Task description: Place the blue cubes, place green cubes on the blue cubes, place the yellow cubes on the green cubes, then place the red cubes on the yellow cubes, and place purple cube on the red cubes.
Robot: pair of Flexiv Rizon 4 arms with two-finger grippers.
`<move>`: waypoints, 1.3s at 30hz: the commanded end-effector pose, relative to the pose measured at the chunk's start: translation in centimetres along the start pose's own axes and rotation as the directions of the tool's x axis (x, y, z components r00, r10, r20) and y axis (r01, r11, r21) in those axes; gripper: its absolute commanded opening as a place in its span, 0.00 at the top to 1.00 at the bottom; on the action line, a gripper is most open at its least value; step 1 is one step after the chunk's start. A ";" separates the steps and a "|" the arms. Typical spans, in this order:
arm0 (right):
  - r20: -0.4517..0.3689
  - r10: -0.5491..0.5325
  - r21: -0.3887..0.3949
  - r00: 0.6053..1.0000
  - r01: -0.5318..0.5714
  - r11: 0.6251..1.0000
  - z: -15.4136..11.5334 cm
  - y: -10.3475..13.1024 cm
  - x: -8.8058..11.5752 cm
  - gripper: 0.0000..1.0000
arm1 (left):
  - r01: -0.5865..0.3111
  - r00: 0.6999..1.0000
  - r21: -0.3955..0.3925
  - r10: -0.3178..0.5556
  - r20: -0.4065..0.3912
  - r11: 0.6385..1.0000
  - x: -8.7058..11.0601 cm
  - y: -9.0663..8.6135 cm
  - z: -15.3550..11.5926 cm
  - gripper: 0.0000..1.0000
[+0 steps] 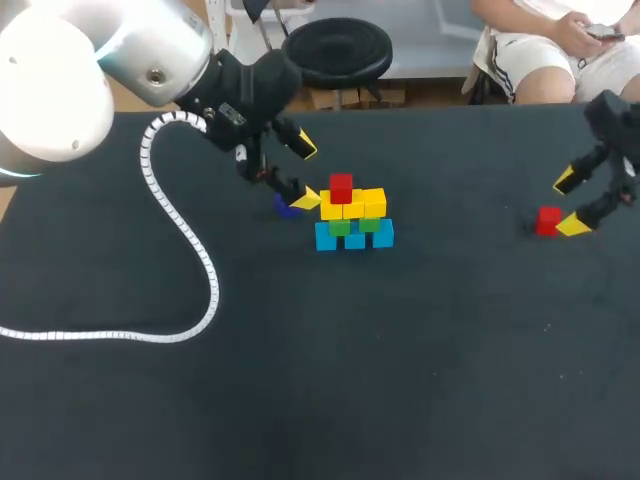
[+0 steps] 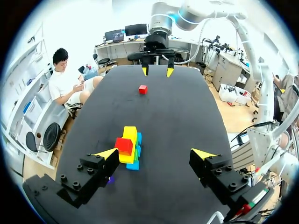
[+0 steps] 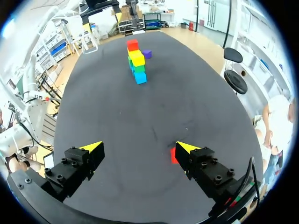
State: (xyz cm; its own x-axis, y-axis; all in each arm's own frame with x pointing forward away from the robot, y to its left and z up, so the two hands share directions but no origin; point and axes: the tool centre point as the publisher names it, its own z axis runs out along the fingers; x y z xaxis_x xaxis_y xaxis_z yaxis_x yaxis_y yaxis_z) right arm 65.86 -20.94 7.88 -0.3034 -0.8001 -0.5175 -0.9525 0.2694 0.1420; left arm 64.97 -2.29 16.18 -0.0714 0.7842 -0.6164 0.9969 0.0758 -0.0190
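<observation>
The cube wall point(image 1: 352, 215) is set mid-tabletop point(image 1: 400, 350), its long axis running side to side (a top red cube point(image 1: 341, 187) crowns it). The left pincer point(image 1: 305, 174) is held apart near the purple cube point(image 1: 288, 207). The right pincer point(image 1: 569, 203), likewise apart, is held just beside a loose red cube point(image 1: 547, 220).

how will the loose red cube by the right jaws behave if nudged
The red cube sits flat on the table, so it would likely slide, not roll. It looks small and blocky, so it is probably light and rigid.
</observation>
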 end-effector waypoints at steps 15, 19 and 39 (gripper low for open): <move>0.004 -0.007 0.044 1.000 0.006 0.999 -0.2 0.7 0.1 0.00 | -0.001 1.000 0.002 0.001 0.001 1.000 0.0 0.1 -0.1 0.00; -0.045 -0.010 0.048 0.999 0.012 0.999 -0.1 -0.3 0.0 0.00 | -0.001 1.000 0.002 0.001 0.001 1.000 0.0 0.1 -0.1 0.00; 0.045 -0.071 0.027 0.996 0.070 0.997 -1.5 -2.7 6.0 0.00 | -0.001 1.000 0.002 0.001 0.001 1.000 0.0 0.1 -0.1 0.00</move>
State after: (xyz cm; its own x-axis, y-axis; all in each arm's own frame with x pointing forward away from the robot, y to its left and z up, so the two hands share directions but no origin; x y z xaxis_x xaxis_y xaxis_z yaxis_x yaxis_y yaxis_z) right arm 66.27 -27.35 6.09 -0.2414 -0.8068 -0.5392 -0.9685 0.2356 0.0811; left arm 64.96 -2.30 16.20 -0.0714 0.7843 -0.6162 0.9969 0.0758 -0.0190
